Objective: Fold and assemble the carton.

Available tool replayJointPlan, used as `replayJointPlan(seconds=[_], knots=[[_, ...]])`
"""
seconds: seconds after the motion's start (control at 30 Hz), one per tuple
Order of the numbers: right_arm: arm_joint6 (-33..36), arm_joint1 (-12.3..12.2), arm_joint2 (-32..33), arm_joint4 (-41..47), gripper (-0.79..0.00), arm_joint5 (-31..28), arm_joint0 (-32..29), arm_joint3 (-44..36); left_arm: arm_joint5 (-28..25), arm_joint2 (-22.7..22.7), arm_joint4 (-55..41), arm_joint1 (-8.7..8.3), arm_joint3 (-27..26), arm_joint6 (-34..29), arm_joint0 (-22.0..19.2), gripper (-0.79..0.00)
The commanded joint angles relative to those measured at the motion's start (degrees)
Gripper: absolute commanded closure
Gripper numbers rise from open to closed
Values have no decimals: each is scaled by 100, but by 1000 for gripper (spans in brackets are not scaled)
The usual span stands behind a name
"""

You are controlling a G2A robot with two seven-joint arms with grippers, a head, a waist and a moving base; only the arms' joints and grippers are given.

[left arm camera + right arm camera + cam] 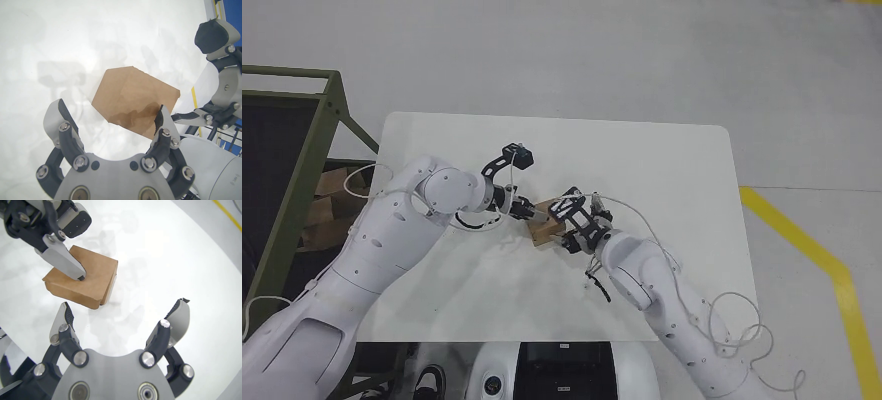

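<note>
A small brown carton (pixel 543 230) lies folded into a box shape near the middle of the white table (pixel 662 160). In the left wrist view the carton (pixel 132 102) sits just past my open left gripper (pixel 111 106), and one fingertip (pixel 160 115) touches its near edge. The right wrist view shows that left finger (pixel 64 264) pressing on the carton's top face (pixel 94 275), whose end flap stands slightly ajar. My right gripper (pixel 123 303) is open, just short of the carton and not touching it. From above, the left gripper (pixel 525 208) and right gripper (pixel 577 215) flank the carton.
A green-framed cart (pixel 302 110) stands off the table's left side, with brown cardboard pieces (pixel 327 205) beside it. A yellow line (pixel 812 250) runs across the floor on the right. Bare table surface lies around the carton.
</note>
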State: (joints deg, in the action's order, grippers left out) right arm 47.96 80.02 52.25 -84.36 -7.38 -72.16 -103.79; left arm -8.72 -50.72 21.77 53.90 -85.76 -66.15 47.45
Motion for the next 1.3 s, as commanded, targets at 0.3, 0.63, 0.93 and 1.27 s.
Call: replayJointPlan(seconds=[0.3, 0.63, 0.93, 1.27], knots=[[-972, -102, -62, -855, -785, -359, -405, -291, -71, 62, 76, 50, 38, 12, -72, -760], [-1161, -112, -18, -864, -785, -394, -452, -166, -58, 41, 129, 73, 83, 17, -109, -714], [-984, -73, -17, -927, -785, -54, -384, -13, -67, 14, 146, 83, 77, 3, -85, -711], [-789, 3, -182, -1087, -785, 217, -237, 133, -23, 4, 167, 100, 66, -24, -65, -702]])
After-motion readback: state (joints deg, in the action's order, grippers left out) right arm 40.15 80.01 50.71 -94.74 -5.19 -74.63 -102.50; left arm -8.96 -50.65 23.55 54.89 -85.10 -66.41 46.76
